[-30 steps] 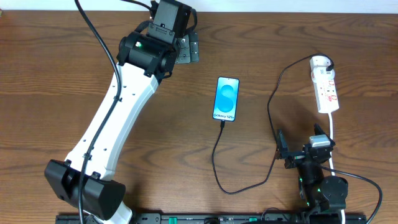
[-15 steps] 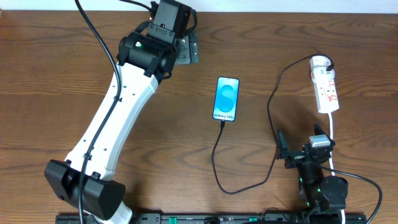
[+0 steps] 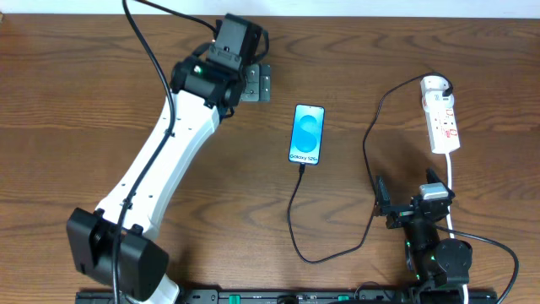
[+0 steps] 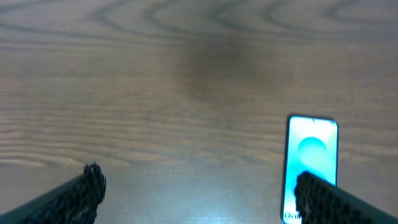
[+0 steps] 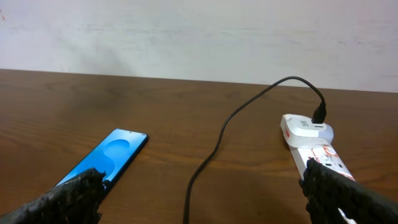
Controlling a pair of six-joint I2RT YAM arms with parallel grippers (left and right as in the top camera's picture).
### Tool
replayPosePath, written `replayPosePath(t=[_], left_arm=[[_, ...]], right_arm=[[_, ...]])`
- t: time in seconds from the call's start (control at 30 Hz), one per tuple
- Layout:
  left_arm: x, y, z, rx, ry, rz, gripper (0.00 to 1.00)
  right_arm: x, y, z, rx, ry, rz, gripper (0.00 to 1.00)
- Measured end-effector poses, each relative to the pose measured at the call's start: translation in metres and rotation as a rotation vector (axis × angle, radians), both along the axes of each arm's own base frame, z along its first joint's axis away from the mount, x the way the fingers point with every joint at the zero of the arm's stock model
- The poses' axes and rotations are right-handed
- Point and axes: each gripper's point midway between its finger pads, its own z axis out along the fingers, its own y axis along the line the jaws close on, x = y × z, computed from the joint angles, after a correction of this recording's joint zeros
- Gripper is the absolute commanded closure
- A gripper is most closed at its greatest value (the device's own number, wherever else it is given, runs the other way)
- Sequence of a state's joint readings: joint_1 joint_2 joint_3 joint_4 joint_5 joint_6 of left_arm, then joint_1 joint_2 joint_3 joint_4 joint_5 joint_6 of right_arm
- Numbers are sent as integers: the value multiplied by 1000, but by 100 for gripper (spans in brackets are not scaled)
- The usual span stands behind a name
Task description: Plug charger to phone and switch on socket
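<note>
The phone (image 3: 307, 134) lies flat at the table's middle, its blue-and-white screen lit. The charger (image 3: 297, 221), a thin black cable, runs from the phone's near edge, loops forward, then goes right and back to a black plug in the rounded end of the socket (image 3: 444, 118). Its tip touches the phone's near edge; whether it is seated I cannot tell. My left gripper (image 3: 256, 83) hangs open and empty, back-left of the phone. In the left wrist view the phone (image 4: 311, 152) sits by the right finger of the gripper (image 4: 199, 190). My right gripper (image 3: 412, 201) is open and empty near the front right. The right wrist view shows the gripper (image 5: 202, 190), phone (image 5: 107, 155), charger (image 5: 217, 146) and socket (image 5: 312, 142).
The socket's white cord (image 3: 454, 181) runs forward past the right arm's base. A pale wall (image 5: 199, 37) stands behind the table's far edge. Black base cables (image 3: 135, 59) trail along the left arm.
My left arm has moved down a little. The right arm, phone, charger and socket have not moved.
</note>
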State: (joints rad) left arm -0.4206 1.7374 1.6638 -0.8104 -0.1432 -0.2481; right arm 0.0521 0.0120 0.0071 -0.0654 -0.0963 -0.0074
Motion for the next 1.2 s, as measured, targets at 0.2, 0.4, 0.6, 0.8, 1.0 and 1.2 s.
replayPosePath(t=[0.2, 0.4, 0.6, 0.8, 1.0, 1.2], left_arm=[[-14, -6, -6, -8, -46, -125, 2], [-36, -2, -10, 29, -51, -228, 2], [-57, -10, -17, 39, -60, -404, 2], [-73, -6, -13, 16, -114, -476, 2], [-90, 18, -23, 11, -113, -441, 2], [-97, 30, -24, -11, -211, -415, 2]], right_arm=[[0, 0, 0, 0, 0, 0, 1], [0, 0, 0, 0, 0, 0, 1], [0, 0, 0, 0, 0, 0, 1], [0, 0, 0, 0, 0, 0, 1], [0, 0, 0, 0, 0, 0, 1], [0, 0, 0, 0, 0, 0, 1]])
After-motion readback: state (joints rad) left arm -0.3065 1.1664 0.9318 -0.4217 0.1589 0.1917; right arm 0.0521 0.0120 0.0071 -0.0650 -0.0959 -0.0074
